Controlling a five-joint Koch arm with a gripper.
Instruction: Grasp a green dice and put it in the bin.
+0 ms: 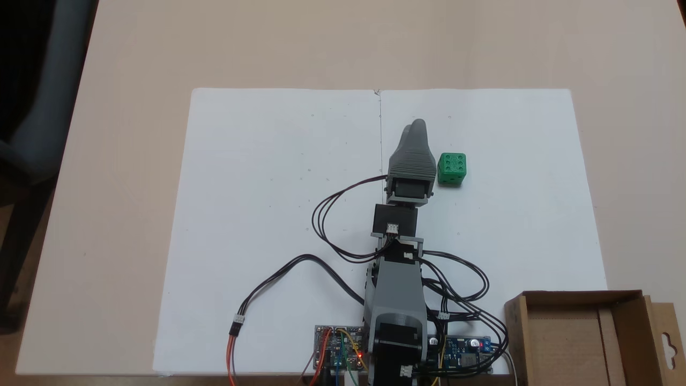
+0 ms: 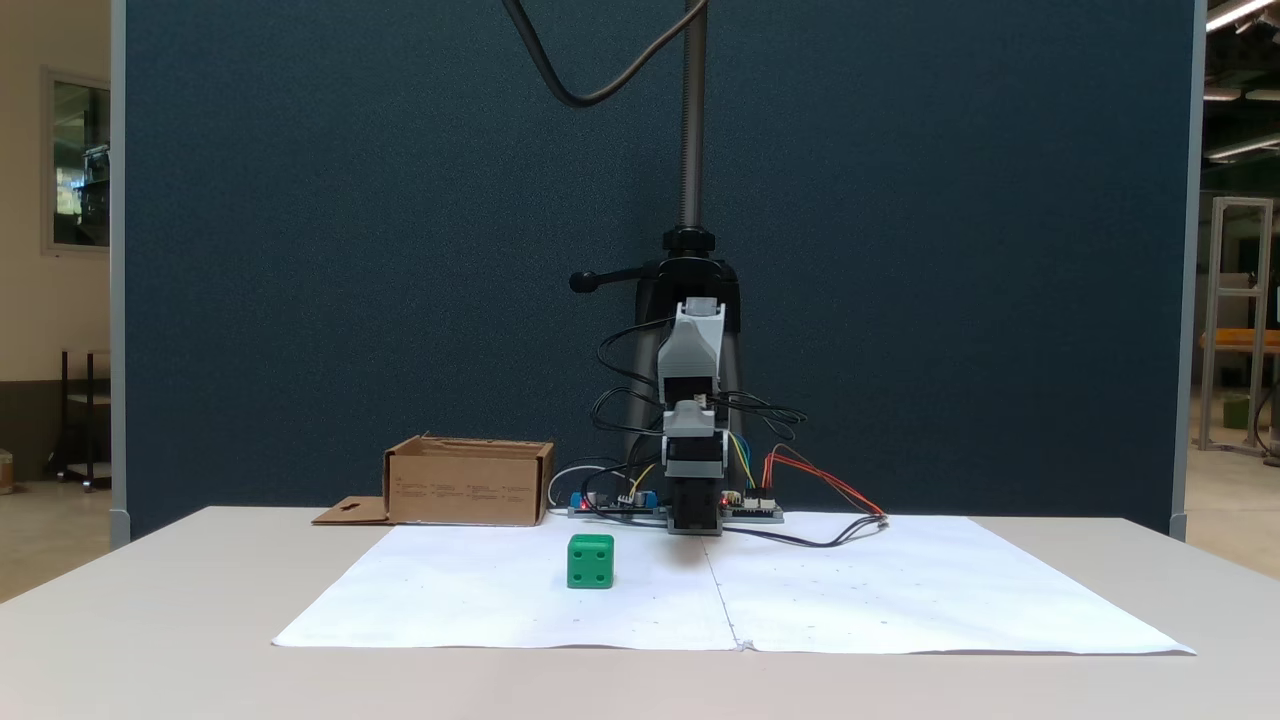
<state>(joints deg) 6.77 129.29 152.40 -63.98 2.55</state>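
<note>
The green dice [image 1: 452, 169] sits on the white paper, its six-pip face up. In a fixed view my grey gripper [image 1: 417, 126] lies just left of the dice, its two fingers partly open and holding nothing, tips reaching a little past the dice. From the front, the dice [image 2: 590, 560] rests left of the gripper [image 2: 695, 520], which hangs low over the paper. The bin [image 1: 517, 332] is a brown cardboard box at the lower right corner, beside the arm's base, with nothing inside. Seen from the front, the bin [image 2: 470, 485] stands at the back left.
Two white paper sheets [image 1: 278, 214] cover the middle of the beige table [image 1: 118, 161]. Circuit boards [image 1: 337, 348] and loose black cables [image 1: 321, 214] lie around the arm's base. A dark chair [image 1: 37, 128] stands off the table's left edge. A camera pole [image 2: 690, 120] rises behind the arm.
</note>
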